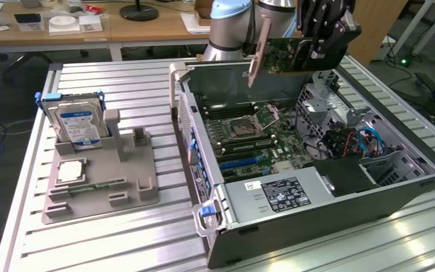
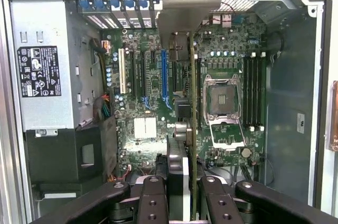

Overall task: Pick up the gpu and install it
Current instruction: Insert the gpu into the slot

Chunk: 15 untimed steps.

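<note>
The gpu, a green-and-dark circuit card with a pale metal bracket at one end, hangs in the air over the back part of the open computer case. My gripper is shut on it from above. In the wrist view the gpu appears edge-on between my fingers, with its bracket towards the case's rear wall. Below it lies the motherboard, and the card's edge lines up just beside the long blue slot.
A CPU socket and memory slots sit beside the card's line. The power supply fills the case's near end. On the exterior view's left, a grey fixture holds a blue-labelled hard drive and a square chip.
</note>
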{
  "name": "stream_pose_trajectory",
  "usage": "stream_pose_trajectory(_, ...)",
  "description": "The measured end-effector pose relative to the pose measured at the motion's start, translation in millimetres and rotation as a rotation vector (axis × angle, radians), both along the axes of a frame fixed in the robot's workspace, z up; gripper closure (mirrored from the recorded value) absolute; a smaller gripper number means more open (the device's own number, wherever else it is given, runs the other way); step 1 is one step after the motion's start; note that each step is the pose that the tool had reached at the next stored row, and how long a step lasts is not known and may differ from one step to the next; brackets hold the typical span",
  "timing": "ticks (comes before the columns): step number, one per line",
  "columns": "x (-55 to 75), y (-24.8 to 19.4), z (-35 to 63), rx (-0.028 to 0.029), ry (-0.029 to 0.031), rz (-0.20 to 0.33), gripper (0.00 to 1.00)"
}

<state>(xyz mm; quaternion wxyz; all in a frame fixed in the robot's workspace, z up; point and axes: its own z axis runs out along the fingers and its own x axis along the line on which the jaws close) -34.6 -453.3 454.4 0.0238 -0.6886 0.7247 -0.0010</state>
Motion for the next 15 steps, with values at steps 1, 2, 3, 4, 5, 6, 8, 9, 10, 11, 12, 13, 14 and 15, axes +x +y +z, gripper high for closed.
stream_pose_trajectory(1,0.0,0.0,-1.8,0.0000,0.0000,0.000,0.72)
stream_pose_trajectory(2,0.0,0.0,-3.6,0.0000,-0.0001,0.000,0.72)
stream_pose_trajectory(3,0.0,0.0,-5.4,0.0001,-0.0002,0.000,0.72)
stream_pose_trajectory(4,-0.1,0.0,-7.3,0.0000,-0.0002,0.000,0.72)
stream_pose_trajectory(5,-0.1,0.0,-9.1,0.0001,-0.0004,0.000,0.72)
stream_pose_trajectory(6,-0.2,0.0,-10.9,0.0001,-0.0004,0.000,0.72)
stream_pose_trajectory(8,-0.6,0.0,-14.4,0.0001,-0.0007,0.000,0.72)
stream_pose_trajectory(9,-0.7,0.0,-16.0,-0.0001,-0.0008,0.000,0.72)
stream_pose_trajectory(10,-0.8,0.0,-17.7,0.0000,-0.0009,0.000,0.72)
stream_pose_trajectory(11,-0.9,0.0,-19.5,0.0001,-0.0011,0.000,0.72)
stream_pose_trajectory(12,-1.0,0.0,-21.3,0.0000,-0.0012,0.000,0.72)
stream_pose_trajectory(13,-1.1,0.0,-23.1,0.0001,-0.0014,0.000,0.72)
stream_pose_trajectory(14,-1.4,0.0,-24.8,0.0001,-0.0016,0.000,0.72)
stream_pose_trajectory(15,-2.0,0.0,-26.6,0.0001,-0.0023,0.000,0.72)
